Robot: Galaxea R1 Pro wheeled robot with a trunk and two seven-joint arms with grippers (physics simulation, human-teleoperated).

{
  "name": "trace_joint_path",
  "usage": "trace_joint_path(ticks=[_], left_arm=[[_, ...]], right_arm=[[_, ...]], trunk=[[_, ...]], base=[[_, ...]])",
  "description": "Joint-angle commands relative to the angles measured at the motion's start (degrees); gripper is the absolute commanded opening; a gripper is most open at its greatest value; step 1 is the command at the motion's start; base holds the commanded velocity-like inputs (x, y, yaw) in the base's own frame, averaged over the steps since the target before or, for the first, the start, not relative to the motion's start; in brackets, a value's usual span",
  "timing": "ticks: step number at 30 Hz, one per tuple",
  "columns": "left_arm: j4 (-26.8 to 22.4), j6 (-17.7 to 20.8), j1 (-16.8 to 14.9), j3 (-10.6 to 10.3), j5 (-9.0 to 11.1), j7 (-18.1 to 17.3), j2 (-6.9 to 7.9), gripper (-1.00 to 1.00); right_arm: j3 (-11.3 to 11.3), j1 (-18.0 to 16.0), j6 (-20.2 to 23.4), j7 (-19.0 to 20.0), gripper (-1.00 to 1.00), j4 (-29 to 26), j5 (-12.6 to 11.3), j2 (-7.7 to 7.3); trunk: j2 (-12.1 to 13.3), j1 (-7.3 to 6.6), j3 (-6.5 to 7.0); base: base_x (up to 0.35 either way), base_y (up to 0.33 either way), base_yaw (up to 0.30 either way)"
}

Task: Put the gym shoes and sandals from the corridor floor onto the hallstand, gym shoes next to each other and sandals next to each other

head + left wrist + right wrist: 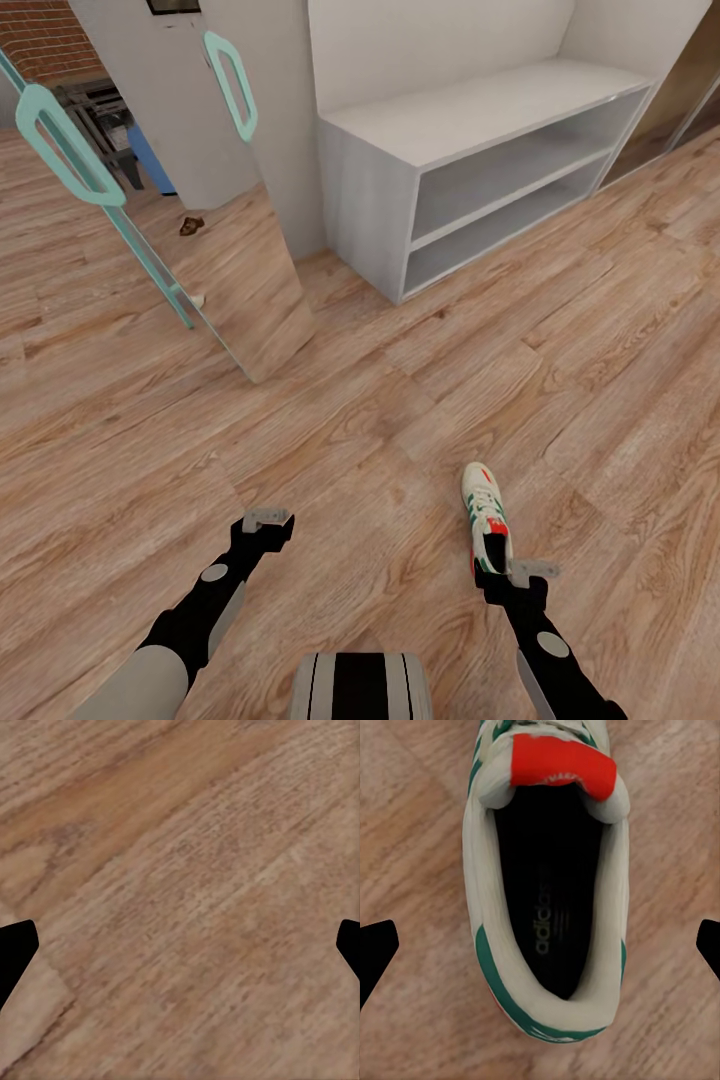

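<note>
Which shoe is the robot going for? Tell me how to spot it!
Find the big pale grey hallstand against the wall, then look down the wooden floor toward the robot. Just ahead of its right hand lies one gym shoe: white, with green stripes and a red-orange tongue.

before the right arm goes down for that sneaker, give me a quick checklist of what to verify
1. Right gripper open: ok, its fingertips sit wide at both picture edges.
2. Gym shoe centred between the fingers: ok, its opening lies in the middle of the right wrist view.
3. Shoe upright on the corridor floor: ok, sole down, toe towards the hallstand.
4. Hallstand shelves free: ok, what shows of both levels looks bare.
5. Left gripper free: ok, open over bare planks.
6. Other gym shoe and sandals located: cannot tell; a small brown thing lies far off by the wall.
</note>
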Motion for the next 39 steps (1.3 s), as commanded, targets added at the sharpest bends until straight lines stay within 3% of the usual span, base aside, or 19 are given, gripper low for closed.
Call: trace_joint_path(ticks=[1,19,21,24,29,39], left_arm=[[0.03,-0.19,-0.02,0.01,0.01,-0.12,-0.01,1.0],[-0.07,-0.22,-0.34,-0.11,0.01,-0.18,-0.12,1.0],[-0.22,-0.22,-0.42,-0.11,0.01,-0.26,-0.13,1.0],[-1.98,-0.21,-0.51,-0.12,0.01,-2.27,-0.16,1.0],[-4.23,-0.1,-0.6,-0.1,-0.05,-4.5,-0.12,1.0],[-9.66,0.66,-0.64,-0.1,0.17,-5.73,-0.11,1.0]], right_arm=[[0.04,-0.02,-0.16,-0.16,1.0,0.01,0.0,-0.01],[-0.47,-0.02,-0.08,-0.27,1.0,-0.31,-0.25,-0.01],[-0.48,-0.02,-0.08,-0.26,1.0,-0.29,-0.26,-0.01],[-0.49,-0.02,-0.08,-0.29,1.0,-0.26,-0.26,-0.01],[-0.49,-0.02,-0.08,-0.31,1.0,-0.28,-0.26,-0.01],[-0.38,-0.02,-0.08,-0.27,1.0,-0.25,-0.26,-0.01]], trunk=[[-0.01,-0.01,-0.03],[-0.01,-0.01,-0.05],[-0.04,0.04,-0.54],[-0.08,0.12,-1.39],[-0.08,0.12,-1.66],[-0.08,0.12,-1.78]], base=[[0.015,0.0,0.0],[0.002,0.0,0.0],[0.0,0.0,0.0],[0.0,0.0,0.0],[0.0,0.0,0.0],[0.0,0.0,0.0]])
